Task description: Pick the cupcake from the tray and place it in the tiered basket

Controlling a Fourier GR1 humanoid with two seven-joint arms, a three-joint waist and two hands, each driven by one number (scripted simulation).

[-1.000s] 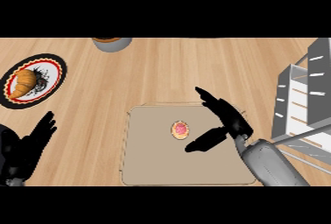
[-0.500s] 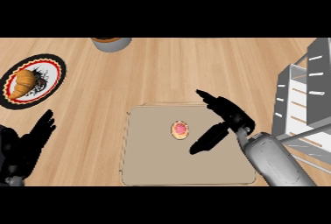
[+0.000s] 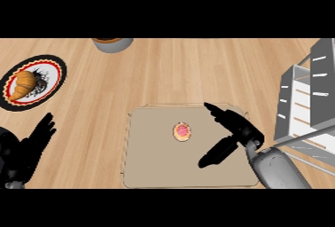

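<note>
The right hand [image 3: 237, 129], spread wide and holding nothing, hovers just right of the cupcake [image 3: 182, 131] in the middle of the tray [image 3: 189, 170], so closing off-centre could nudge or tip the small cake (the tiered basket [image 3: 306, 102] stands well apart, further right).

Light wooden tabletop [image 3: 170, 75], pale brown, filling the view. At far left, round plate [image 3: 60, 70]: black rim, red-and-white patterned band inside it, white centre with dark scribbled markings, left side cut by the view's edge. On the plate, golden-brown croissant [image 3: 23, 85], lying left of centre, tips pointing up and down the view. At the top edge, left of middle, grey round vessel [image 3: 112, 45], only partly showing, brownish inside; bowl or cup, cannot tell. Well apart from the plate.
</note>
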